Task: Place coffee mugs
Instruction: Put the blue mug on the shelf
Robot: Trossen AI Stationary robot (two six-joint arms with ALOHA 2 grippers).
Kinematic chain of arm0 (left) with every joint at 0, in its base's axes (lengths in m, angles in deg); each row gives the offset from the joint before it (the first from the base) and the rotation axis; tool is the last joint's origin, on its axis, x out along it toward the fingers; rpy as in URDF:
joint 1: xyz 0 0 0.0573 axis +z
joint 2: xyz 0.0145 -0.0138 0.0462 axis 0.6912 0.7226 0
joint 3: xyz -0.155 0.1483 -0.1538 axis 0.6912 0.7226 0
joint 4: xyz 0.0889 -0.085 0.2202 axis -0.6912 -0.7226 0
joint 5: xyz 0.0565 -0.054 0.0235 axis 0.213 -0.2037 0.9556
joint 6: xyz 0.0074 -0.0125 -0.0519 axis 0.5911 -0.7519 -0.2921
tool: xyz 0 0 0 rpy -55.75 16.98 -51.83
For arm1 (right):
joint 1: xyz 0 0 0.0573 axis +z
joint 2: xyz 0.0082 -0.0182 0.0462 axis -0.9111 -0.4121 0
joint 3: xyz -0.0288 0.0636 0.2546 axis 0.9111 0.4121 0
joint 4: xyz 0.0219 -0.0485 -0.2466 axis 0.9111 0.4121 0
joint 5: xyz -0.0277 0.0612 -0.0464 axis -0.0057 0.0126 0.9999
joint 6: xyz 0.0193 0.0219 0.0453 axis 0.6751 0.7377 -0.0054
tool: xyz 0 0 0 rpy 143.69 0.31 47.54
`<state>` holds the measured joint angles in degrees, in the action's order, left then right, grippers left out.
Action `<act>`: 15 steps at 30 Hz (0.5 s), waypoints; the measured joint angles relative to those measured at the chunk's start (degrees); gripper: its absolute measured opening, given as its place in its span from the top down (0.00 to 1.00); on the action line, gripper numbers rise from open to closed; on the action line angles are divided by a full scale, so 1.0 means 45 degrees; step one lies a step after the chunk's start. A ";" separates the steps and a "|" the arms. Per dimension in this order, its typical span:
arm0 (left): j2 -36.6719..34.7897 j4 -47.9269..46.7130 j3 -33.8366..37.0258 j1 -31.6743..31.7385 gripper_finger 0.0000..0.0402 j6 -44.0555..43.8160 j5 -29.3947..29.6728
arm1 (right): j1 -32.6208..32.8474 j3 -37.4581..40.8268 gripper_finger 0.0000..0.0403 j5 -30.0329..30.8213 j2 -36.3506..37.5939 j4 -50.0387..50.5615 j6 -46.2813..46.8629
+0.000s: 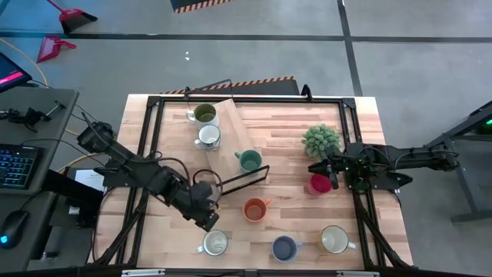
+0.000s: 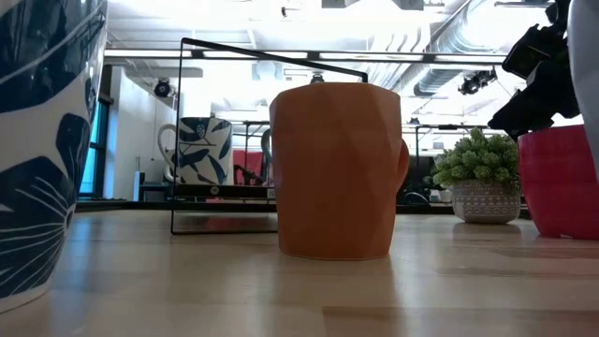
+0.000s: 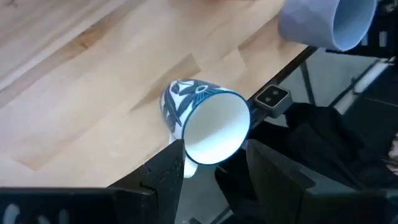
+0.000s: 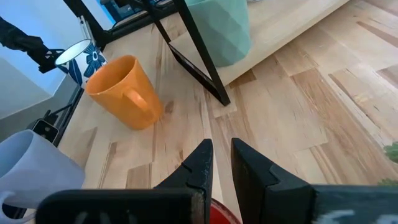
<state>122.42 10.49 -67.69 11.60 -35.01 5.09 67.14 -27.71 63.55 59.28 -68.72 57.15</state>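
The left hand [image 1: 206,218], fingers spread, hovers just above the white blue-leaf-patterned ceramic mug [image 1: 215,243], nearer than the right hand [image 1: 332,178]. The right hand hovers just above the red ceramic mug [image 1: 320,184]'s rim.

Pale wood table [image 1: 292,123], visible grain, smooth satin finish. Thin black metal frame [image 2: 271,56], matt. Orange mug [image 2: 335,168]: matt ceramic w/ faceted sides. White mug w/ blue leaf print [image 3: 205,118]: glossy glaze, smooth inside. Red mug [image 2: 562,183] slightly shiny. Dark fingers [image 4: 252,171]: matt plastic-looking.
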 joint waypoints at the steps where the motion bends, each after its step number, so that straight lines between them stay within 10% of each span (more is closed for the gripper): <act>1: 0.0218 -0.0298 -0.0208 -0.0085 0.60 -0.0012 0.0011 | 0.0000 0.0000 0.90 0.0000 0.0000 0.0015 0.0001; 15: 0.2941 -0.0587 -0.1285 -0.0741 0.60 -0.0006 -0.0611 | 0.0000 0.0000 0.90 -0.0063 0.0005 0.0023 0.0653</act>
<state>135.65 7.85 -73.47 8.26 -35.03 2.34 67.14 -27.71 63.27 59.30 -68.61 60.09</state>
